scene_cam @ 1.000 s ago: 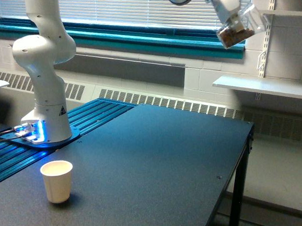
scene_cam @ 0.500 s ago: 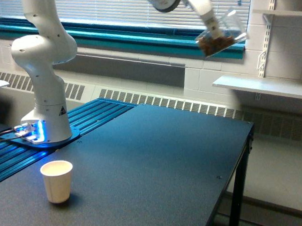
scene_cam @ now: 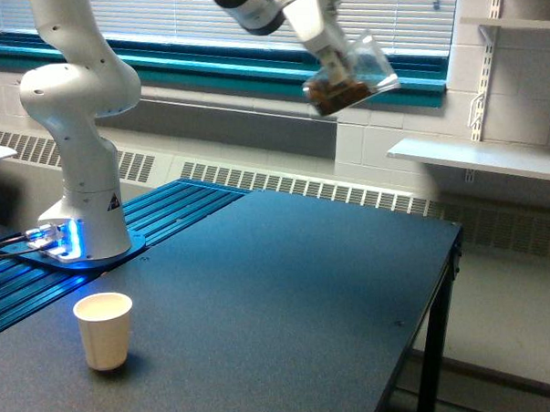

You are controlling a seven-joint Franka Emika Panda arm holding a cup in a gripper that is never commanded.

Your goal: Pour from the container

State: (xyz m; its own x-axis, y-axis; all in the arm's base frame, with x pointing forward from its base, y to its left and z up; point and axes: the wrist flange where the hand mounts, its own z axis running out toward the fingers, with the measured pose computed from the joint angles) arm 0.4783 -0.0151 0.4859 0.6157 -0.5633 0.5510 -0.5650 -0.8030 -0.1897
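Exterior view. The room has a window with white blinds [scene_cam: 248, 15] above a teal sill [scene_cam: 205, 68], a white block wall, a long radiator grille [scene_cam: 283, 183] below, and a white shelf [scene_cam: 478, 158] at the exterior view's right. A dark table [scene_cam: 288, 297] fills the foreground. My white base [scene_cam: 87, 191] stands by the table's edge on the exterior view's left, on a blue-lit plate, beside a ribbed blue panel [scene_cam: 157, 225].

My gripper [scene_cam: 332, 53] is high above the table's far edge, in front of the sill. It is clamped on the container [scene_cam: 353, 75], a clear plastic cup, tilted, with its mouth toward the exterior view's right and slightly up. Brown material lies in the lower part of the container. Motion blur hides the fingers' exact contact.

A white paper cup [scene_cam: 104, 330] stands upright on the table near its front edge, at the exterior view's left, well apart from the container and far below it. What it holds cannot be told.
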